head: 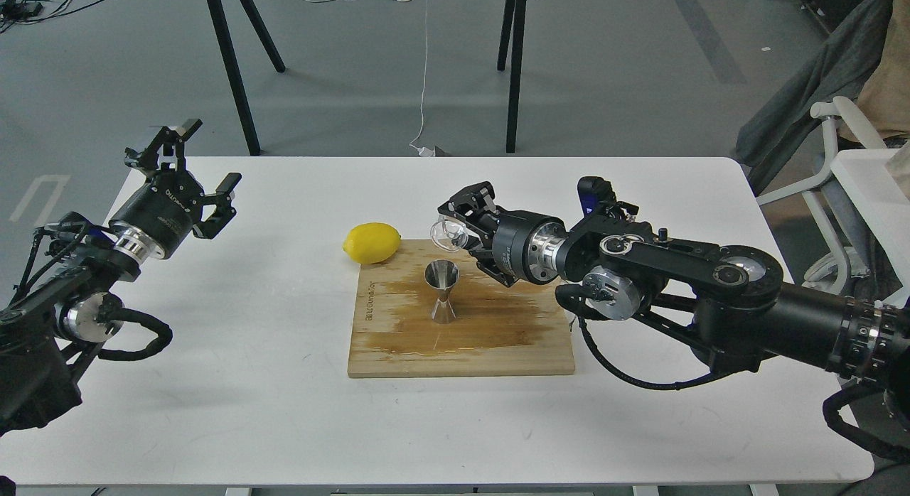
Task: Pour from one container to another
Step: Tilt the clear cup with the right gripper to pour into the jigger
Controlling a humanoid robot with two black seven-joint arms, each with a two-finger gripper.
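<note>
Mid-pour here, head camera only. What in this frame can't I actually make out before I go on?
- Liquid in the glass cup, head view: too small and clear; the right gripper fingers cover part of it.
- Any stream into the jigger: too fine to see.
- Fill level in the jigger: its bowl is dark from this angle.
- Lemon and cutting board: touching or not is unclear.
- Right arm's base: cut off by the right edge.

We see a bright yellow lemon (372,242) on the white table (213,382), a pale wooden board (462,325) blotched with darker wet patches, a shiny silver jigger (441,291), a clear colourless glass cup (449,231), and grey floor (604,77) beyond.
</note>
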